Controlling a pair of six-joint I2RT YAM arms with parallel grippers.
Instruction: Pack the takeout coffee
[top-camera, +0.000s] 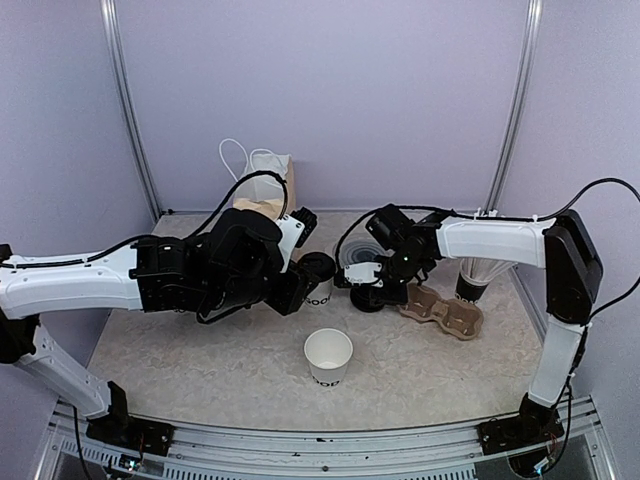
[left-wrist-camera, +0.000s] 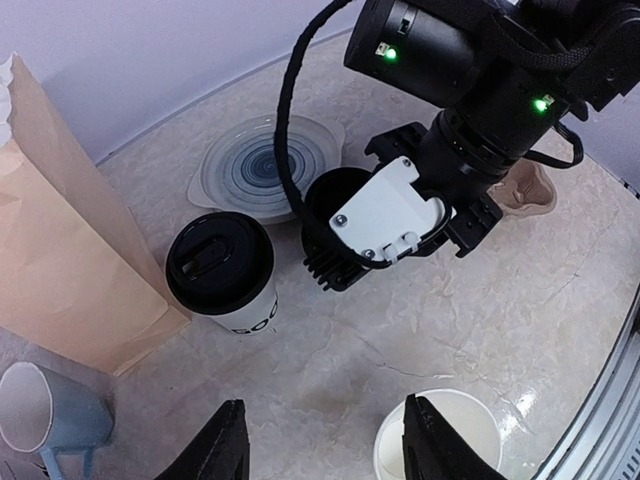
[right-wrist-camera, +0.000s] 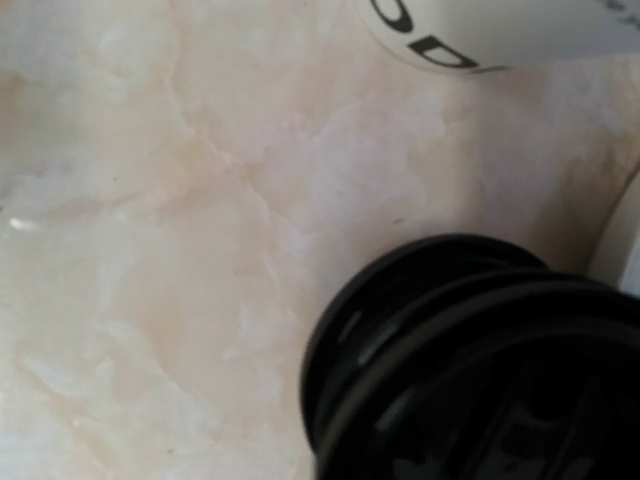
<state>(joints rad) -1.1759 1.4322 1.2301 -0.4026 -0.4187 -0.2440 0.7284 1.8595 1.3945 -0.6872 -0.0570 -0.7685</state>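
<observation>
**benchrat:** where's the coffee sitting right now?

**me:** The takeout coffee (left-wrist-camera: 220, 272) is upright on the desk (left-wrist-camera: 480, 330), left of centre in my left wrist view, with its black lid (left-wrist-camera: 218, 260) on. It's just beside the lower corner of the paper bag (left-wrist-camera: 60, 250), which fills the left edge of that frame. In the top view it's near the middle, half tucked under the left arm (top-camera: 200, 272), lettering showing near the base.

**benchrat:** and the claws?

**me:** The left claw (left-wrist-camera: 325, 405) is about half open. Both fingers (left-wrist-camera: 228, 445) poke up from the bottom edge with mostly bare desk between them. It hangs apart from the coffee.

The right claw (top-camera: 362, 288) is down at a stack of black lids (left-wrist-camera: 330, 200) just right of the coffee. Honestly I can't tell if it's gripping or loose. Its own wrist camera shows just lids in the lower right and the coffee's base in the top right corner.

**benchrat:** what else is on there?

**me:**
- An open white cup (left-wrist-camera: 440, 435) sits at the bottom right of the left wrist view, partly behind one finger.
- A clear round ringed disc (left-wrist-camera: 262, 165) is above the black lids.
- A blue mug (left-wrist-camera: 45, 415) is in the bottom left corner.
- In the top view, a cardboard cup carrier (top-camera: 442, 312) lies right of centre.
- A cup of white straws (top-camera: 478, 275) is just beyond the carrier, under the right arm (top-camera: 500, 240).
</observation>
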